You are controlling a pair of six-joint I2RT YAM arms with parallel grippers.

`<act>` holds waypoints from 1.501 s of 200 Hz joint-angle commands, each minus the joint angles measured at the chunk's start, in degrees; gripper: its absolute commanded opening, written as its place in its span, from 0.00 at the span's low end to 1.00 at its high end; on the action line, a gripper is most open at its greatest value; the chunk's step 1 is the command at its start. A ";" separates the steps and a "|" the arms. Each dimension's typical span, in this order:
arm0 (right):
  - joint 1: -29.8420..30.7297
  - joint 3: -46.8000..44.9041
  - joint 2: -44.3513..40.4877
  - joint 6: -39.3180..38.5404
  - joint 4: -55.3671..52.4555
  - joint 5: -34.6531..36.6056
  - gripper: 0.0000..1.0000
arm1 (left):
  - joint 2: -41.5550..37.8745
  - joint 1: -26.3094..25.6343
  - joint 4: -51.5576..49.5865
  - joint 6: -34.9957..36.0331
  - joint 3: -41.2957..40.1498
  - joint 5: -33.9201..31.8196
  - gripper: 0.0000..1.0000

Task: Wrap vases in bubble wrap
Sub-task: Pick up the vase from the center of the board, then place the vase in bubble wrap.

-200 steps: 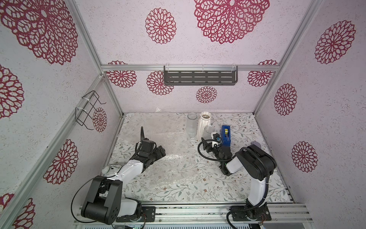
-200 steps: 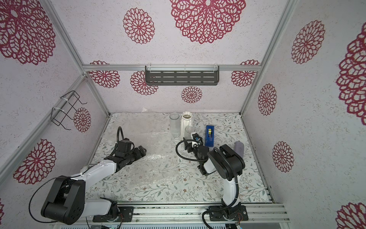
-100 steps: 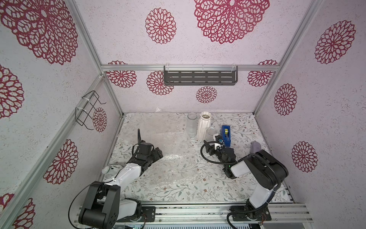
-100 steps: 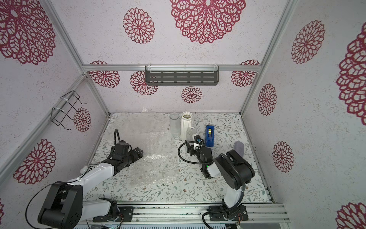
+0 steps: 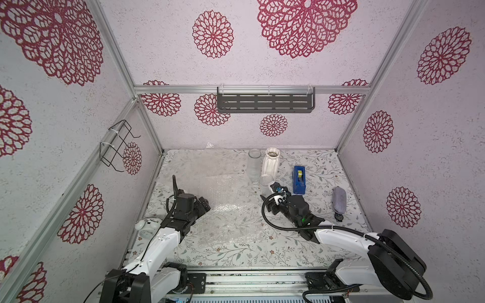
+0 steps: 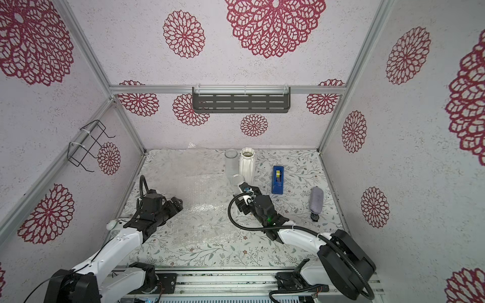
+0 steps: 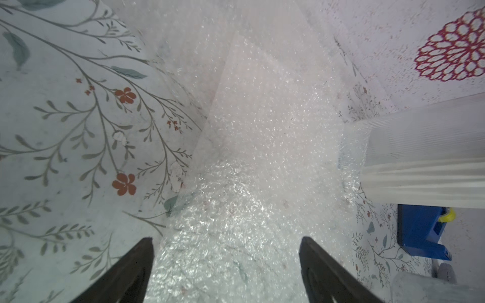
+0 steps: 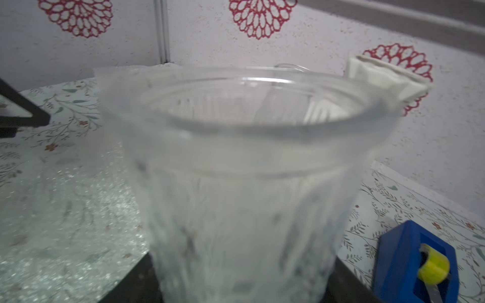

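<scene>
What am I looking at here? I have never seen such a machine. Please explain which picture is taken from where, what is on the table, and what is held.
This is a robot with two arms, each ending in a gripper. Two pictures look down from above. The other two come from cameras on the wrists. The right gripper is closed on a glass vase. The left gripper is open over the bubble wrap and holds nothing. Also on the table are another glass vase, a white vase and a blue tape dispenser.
</scene>
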 commanded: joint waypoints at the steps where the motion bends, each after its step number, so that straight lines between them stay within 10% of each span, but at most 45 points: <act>1: 4.66 6.02 -2.91 -5.77 -9.64 3.30 0.49 | -6.82 -0.22 -4.47 -0.89 -0.50 -2.73 0.90; 220: 27.63 37.61 33.69 -32.15 -45.28 18.57 0.52 | -22.51 0.29 -13.66 -0.24 -2.17 -15.23 0.95; 262: 27.77 38.01 37.14 -33.29 -42.84 18.74 0.69 | -21.54 0.38 -11.92 0.07 -3.15 -13.81 0.95; 277: 27.78 38.06 36.90 -32.72 -42.25 18.63 0.98 | -20.21 0.38 -11.17 0.39 -2.97 -12.50 0.95; 300: 27.85 37.08 33.94 -31.60 -41.32 17.27 0.99 | -16.67 0.38 -10.16 1.05 -2.34 -10.30 0.95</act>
